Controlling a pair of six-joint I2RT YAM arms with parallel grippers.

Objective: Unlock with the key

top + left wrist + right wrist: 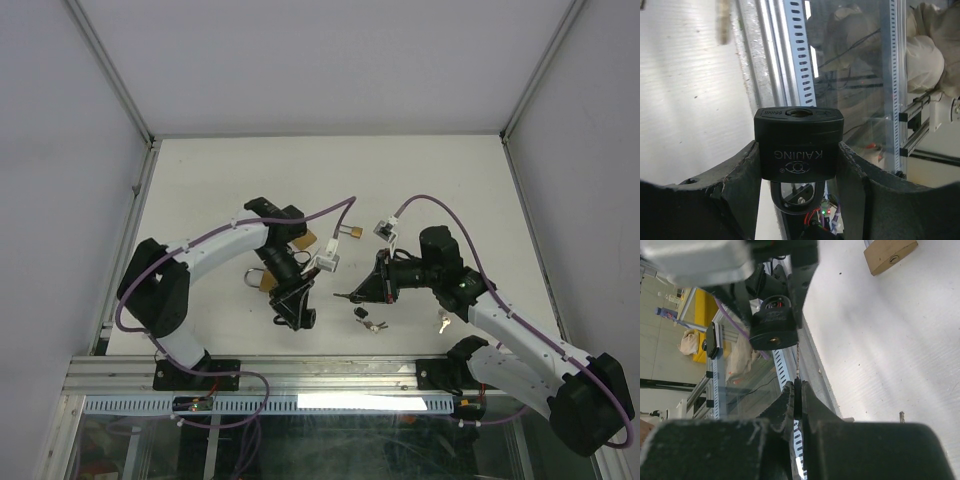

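Note:
A black padlock (799, 145) sits between the fingers (747, 172) of my left gripper (799, 150), which is shut on its body. Its keyhole (800, 113) faces away from the wrist and its shackle points back toward it. In the top view this gripper (296, 306) hovers over the table's near middle. My right gripper (797, 390) is shut on the black head of a key (797, 365). The key's thin blade points at the padlock (774, 327) and ends beside its rim, right of the keyhole (773, 340). From above, the right gripper (368, 288) faces the left one.
A brass padlock (350, 232) lies behind the grippers, and another (262, 281) lies under the left arm. Loose keys (368, 320) rest on the table below the right gripper, with one more (443, 322) beside the right arm. The metal rail (250, 372) runs along the near edge.

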